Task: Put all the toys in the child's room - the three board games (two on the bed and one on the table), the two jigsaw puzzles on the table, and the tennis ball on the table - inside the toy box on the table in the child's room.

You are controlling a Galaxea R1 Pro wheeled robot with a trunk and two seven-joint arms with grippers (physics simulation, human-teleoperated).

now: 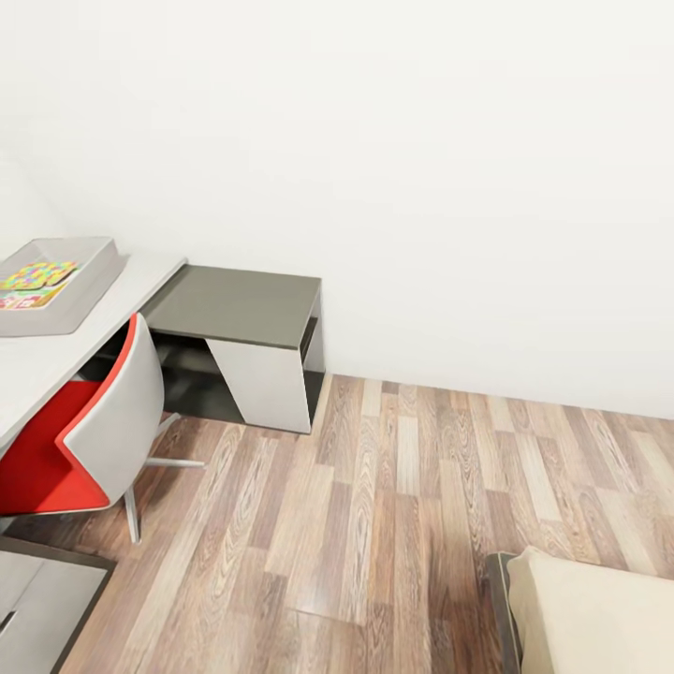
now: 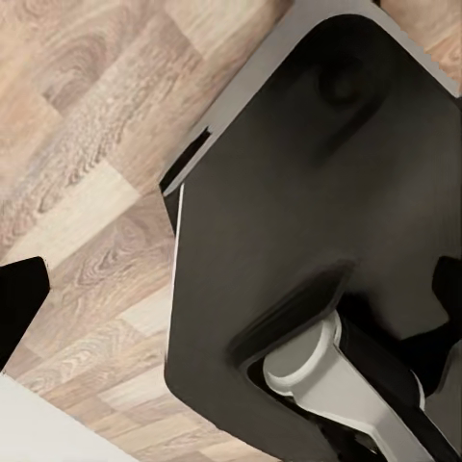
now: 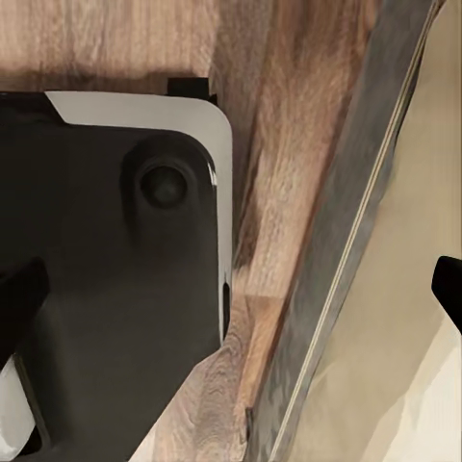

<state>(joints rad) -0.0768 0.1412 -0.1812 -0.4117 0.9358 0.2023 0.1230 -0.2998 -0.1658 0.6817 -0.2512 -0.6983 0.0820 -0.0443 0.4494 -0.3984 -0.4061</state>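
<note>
Two dark finger tips show at the edges of each wrist view, too little of them to tell whether either gripper is spread or pressed together; in the left wrist view one tip [image 2: 19, 308] pokes in over the wooden floor [image 2: 87, 192], and in the right wrist view one tip [image 3: 449, 289] lies over the beige mattress of the bed [image 3: 423, 173]; neither tip touches anything that can be made out. Beyond the fingers both wrist views look down on the robot's own black base [image 2: 289, 212], with its pale edge, standing on the floor; in the right wrist view the base sits beside the bed's grey frame.

In the head view the toy box [image 1: 89, 285] rests on the white table [image 1: 47, 360] at the left; inside it lies one flat box with a bright yellow, pink, blue and green pattern, a jigsaw puzzle [image 1: 37, 281]. A red and grey chair [image 1: 94, 431] is pushed up to the table; a lower dark grey cabinet [image 1: 239, 304] stands against the white wall just beyond the table's end. A corner of the bed shows at the lower right of the head view, well apart from the table across the floor.
</note>
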